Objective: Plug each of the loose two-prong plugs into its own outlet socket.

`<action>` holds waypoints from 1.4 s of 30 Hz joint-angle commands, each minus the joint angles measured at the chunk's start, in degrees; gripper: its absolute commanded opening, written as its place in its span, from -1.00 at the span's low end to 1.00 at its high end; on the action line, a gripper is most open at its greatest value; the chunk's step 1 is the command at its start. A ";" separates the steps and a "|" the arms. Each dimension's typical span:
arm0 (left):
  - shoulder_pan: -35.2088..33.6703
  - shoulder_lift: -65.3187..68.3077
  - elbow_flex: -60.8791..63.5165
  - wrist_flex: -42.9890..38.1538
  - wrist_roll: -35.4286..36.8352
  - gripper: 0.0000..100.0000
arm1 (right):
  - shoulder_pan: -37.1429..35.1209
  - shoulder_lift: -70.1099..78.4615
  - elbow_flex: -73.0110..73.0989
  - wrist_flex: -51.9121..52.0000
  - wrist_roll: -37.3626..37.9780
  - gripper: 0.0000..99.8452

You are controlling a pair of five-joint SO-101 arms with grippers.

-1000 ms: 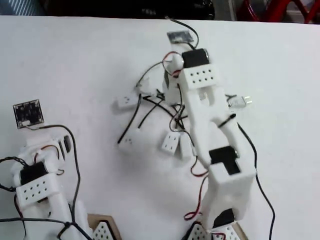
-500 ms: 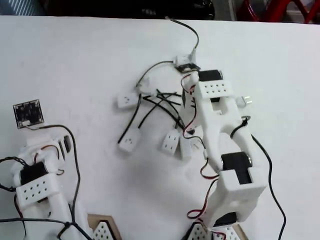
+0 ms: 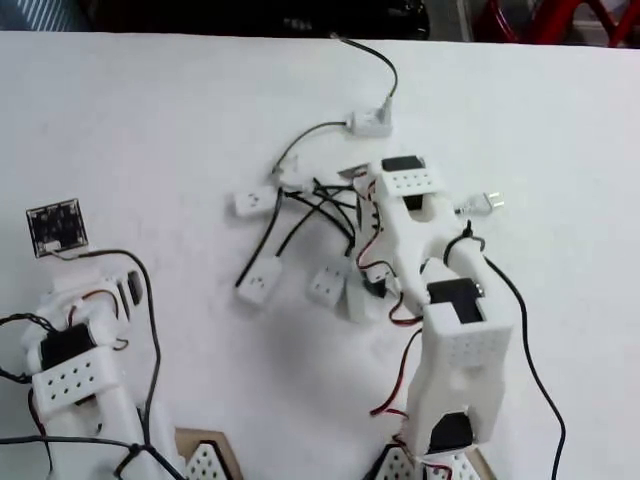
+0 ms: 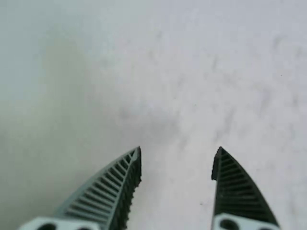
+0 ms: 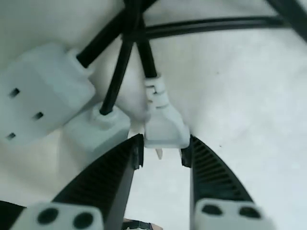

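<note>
White tabletop (image 3: pixel 150 120): right gripper (image 5: pixel 162 146) clamped on small white two-prong plug (image 5: pixel 165 125), long axis along fingers (image 5: pixel 211 172), prongs toward wrist, black cord (image 5: pixel 144 57) leading away; left gripper (image 4: pixel 177 160) agape, empty.

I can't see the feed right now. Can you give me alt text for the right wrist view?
The right gripper clamps a white plug by its sides, with a prong pointing toward the camera. Beside it on the table lie a socket block and a smaller block, with black cords crossing beyond.
</note>
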 commanded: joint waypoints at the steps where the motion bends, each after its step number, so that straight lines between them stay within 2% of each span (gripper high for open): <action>1: 0.66 -1.19 -0.26 -1.32 0.09 -0.51 | -1.10 -0.13 -0.70 -1.71 0.26 -0.75; 7: 0.66 -1.19 -0.26 -1.32 0.09 -0.51 | -3.38 0.40 -1.93 -1.71 0.26 -0.76; 10: 0.66 -1.19 -0.26 -1.32 0.09 -0.51 | -3.47 -0.75 -2.90 -1.71 0.26 -0.96; 11: 0.66 -1.19 -0.26 -1.32 0.09 -0.51 | -3.30 -1.36 -3.34 -1.54 0.26 -0.98; 25: 0.66 -1.19 -0.26 -1.32 0.09 -0.51 | 6.99 -24.75 -3.43 7.87 4.22 -0.97; 30: 0.66 -1.19 -0.26 -1.32 0.09 -0.51 | 13.85 -26.95 -3.16 7.96 8.70 -0.97; 33: 0.66 -1.19 -0.26 -1.32 0.09 -0.51 | 14.81 -26.95 2.20 7.87 10.90 -0.96; 35: 0.66 -1.19 -0.26 -1.32 0.09 -0.51 | 13.58 -27.38 6.86 7.43 11.96 -0.92; 39: 0.66 -1.19 -0.26 -1.32 0.09 -0.51 | 11.03 -28.62 10.46 7.78 11.87 -0.62; 42: 0.66 -1.19 -0.26 -1.32 0.09 -0.51 | 9.80 -31.34 10.46 7.60 11.87 -0.61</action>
